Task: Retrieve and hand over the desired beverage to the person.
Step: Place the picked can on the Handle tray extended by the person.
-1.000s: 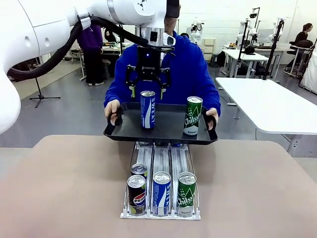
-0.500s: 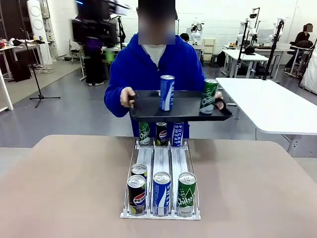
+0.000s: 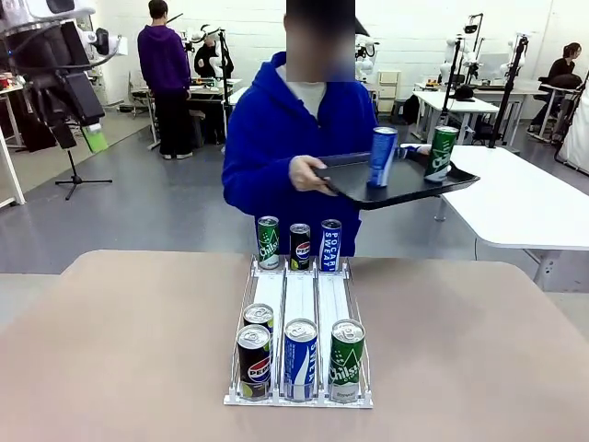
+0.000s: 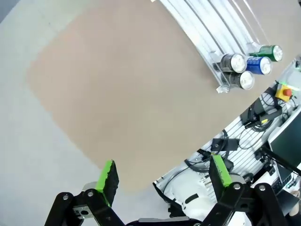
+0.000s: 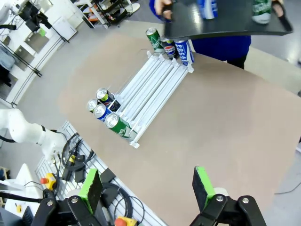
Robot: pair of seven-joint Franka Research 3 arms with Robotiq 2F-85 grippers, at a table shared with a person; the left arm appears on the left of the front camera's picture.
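Both tools are empty right now. Left tool [image 4: 162, 181] has its green pads spread wide with nothing between them, looking down from high over the bare end of the surface [image 4: 117, 84], and you can spot it raised at the top left of the front view [image 3: 78, 124]. Right tool [image 5: 148, 188] is the same deal, spread wide and pinching nothing, hanging well above the surface.

The person [image 3: 290, 138] in the blue hoodie stands at the far side holding a black tray [image 3: 405, 184], swung out toward the robot's right. On it stand a blue can [image 3: 382, 157] and a green can [image 3: 442, 152], both upright. So the drinks look delivered already, and I'd say the handover step is pretty much wrapped, with the arms pulled clear.

On the surface, the clear dispenser rack [image 3: 299, 313] holds three upright cans at its far end and four near the front: a black one, with another right behind it, a blue one and a green one.

Next move, if another drink is wanted: one tool has to drop onto a front can, straddle it squarely, and avoid bumping its neighbours, since they sit close by.
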